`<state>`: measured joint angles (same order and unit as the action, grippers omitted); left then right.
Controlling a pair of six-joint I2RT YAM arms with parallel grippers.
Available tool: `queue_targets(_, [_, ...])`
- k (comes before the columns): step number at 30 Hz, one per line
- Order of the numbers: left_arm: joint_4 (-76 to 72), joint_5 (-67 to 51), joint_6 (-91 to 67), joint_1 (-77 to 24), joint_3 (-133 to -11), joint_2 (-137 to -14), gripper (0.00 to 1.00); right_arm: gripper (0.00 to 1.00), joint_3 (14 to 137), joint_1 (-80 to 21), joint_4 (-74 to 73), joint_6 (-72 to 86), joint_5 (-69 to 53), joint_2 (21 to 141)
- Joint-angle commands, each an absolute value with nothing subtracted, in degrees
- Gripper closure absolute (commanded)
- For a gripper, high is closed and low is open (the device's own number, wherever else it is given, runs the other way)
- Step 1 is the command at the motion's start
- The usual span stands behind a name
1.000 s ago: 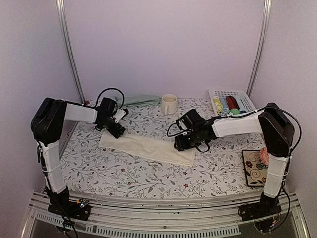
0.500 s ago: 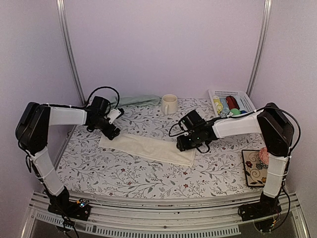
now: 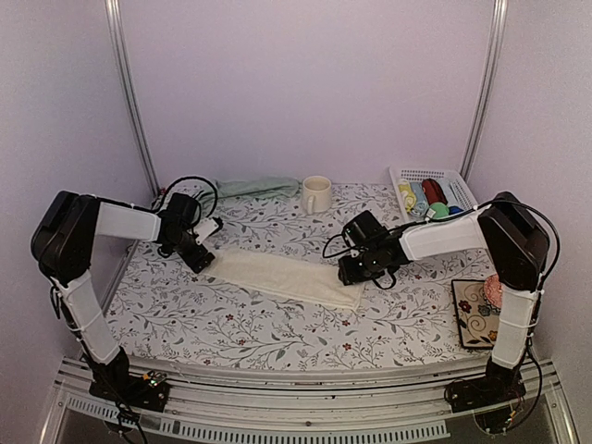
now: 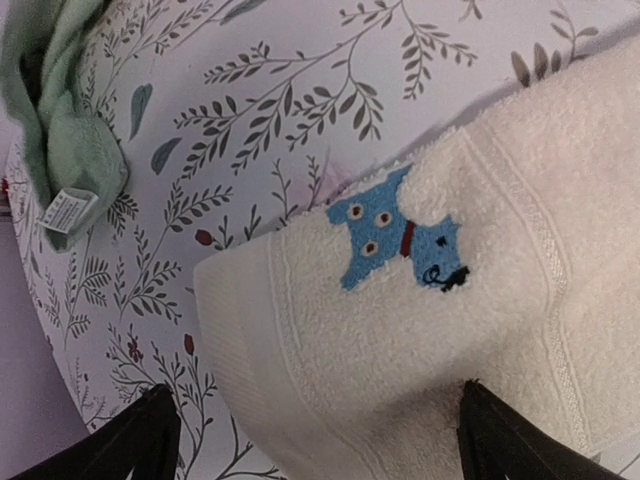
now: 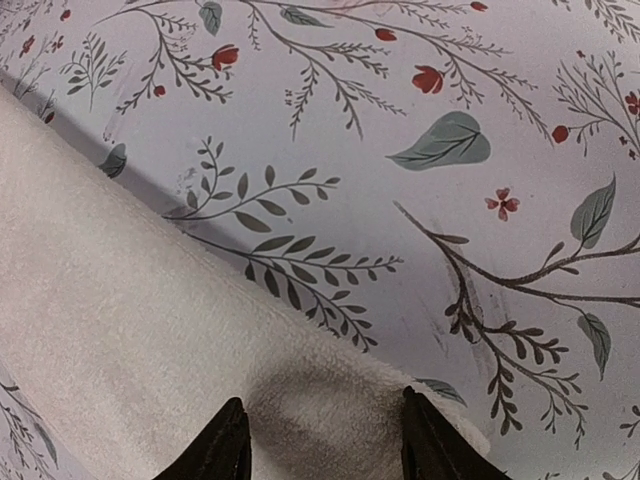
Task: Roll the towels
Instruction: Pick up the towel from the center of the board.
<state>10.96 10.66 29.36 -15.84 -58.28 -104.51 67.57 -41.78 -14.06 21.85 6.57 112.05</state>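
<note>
White-shelled arms, black joints, looping black cables, black pointed claw fingertips

Nothing here is offering words or numbers I can actually read. A small white tag is hanging off the sage green towel, its print too fine to make out. The cream towel is showing only a little blue dog patch, a picture rather than lettering.

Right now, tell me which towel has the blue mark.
The cream towel spread flat mid-table; the green towel, bunched at the back edge, shows only a white tag.
</note>
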Motion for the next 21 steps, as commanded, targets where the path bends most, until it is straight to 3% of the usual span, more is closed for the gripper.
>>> queue_targets(1, [12.94,13.37,32.74,-14.39,-57.51,-106.43,0.03,0.48,66.21,-40.63,-14.24,22.68,8.50,112.59])
queue_targets(8, [20.61,5.94,32.56,-12.05,-62.75,-104.76,0.03,0.49,66.31,-40.55,-13.41,22.13,7.02,112.68])
queue_targets(15, [15.18,5.74,28.76,-10.05,-68.61,-101.65,0.03,0.51,66.84,-40.89,-13.19,21.33,5.70,112.77])
queue_targets(21, [23.94,-2.67,24.64,-6.52,-77.22,-107.29,0.03,0.51,66.45,-41.25,-13.03,21.36,6.67,112.18])
